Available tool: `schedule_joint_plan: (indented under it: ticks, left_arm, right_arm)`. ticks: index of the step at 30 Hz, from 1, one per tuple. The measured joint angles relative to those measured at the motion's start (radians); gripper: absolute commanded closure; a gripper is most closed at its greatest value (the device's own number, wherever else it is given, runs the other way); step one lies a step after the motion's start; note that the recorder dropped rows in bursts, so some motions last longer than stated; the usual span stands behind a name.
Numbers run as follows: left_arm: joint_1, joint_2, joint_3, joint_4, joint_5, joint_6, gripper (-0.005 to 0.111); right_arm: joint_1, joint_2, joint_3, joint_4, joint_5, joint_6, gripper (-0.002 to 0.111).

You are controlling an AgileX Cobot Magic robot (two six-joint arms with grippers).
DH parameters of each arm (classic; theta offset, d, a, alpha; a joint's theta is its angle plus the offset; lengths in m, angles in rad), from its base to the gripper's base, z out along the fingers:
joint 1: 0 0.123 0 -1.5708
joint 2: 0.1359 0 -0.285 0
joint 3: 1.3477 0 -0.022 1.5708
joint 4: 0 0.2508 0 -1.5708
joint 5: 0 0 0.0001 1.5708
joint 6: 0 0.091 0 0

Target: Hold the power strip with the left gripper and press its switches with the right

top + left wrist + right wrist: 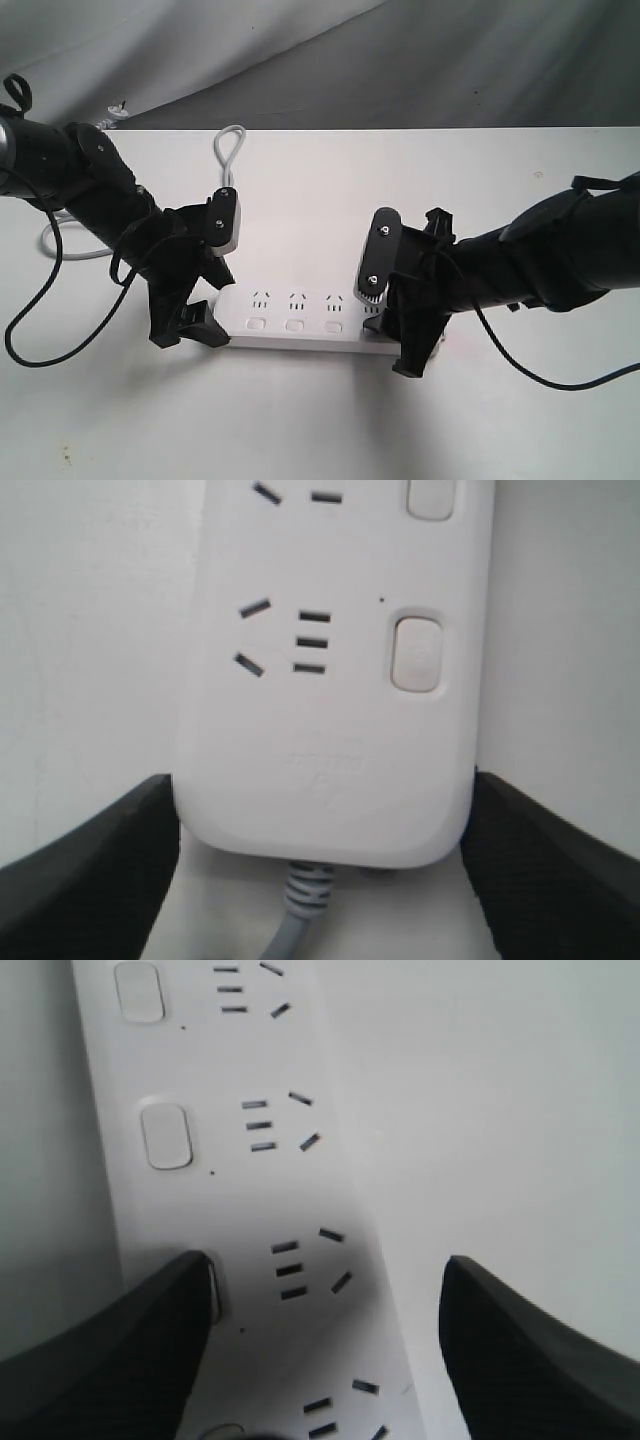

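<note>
The white power strip (300, 325) lies flat on the bench (320, 430), low in the middle of the frame. Its cord (229, 150) loops toward the upper left. The left gripper (200, 305) is at the strip's cord end. Its jaws are wide and sit tight against both long sides of the strip. The right gripper (408, 345) is over the other end, with its jaws wide and holding nothing. One finger (110, 1350) hides part of one of the switches (294, 326). The other finger is over bare bench beside the strip.

White table (490, 190), power strip (300, 318) flat, grey cord (298, 895)
</note>
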Motion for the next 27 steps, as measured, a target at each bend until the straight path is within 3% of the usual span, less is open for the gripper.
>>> schedule_joint_plan:
  ticks: [15, 27]
  left_arm:
    - [-0.002, 0.001, 0.0, -0.004, 0.0, 0.0, 0.037]
    - [-0.002, 0.001, 0.0, -0.004, 0.0, 0.0, 0.037]
  right_arm:
    - [-0.008, -0.146, 0.037, -0.046, 0.02, -0.018, 0.046]
    - [-0.069, -0.173, 0.039, -0.048, 0.038, 0.018, 0.046]
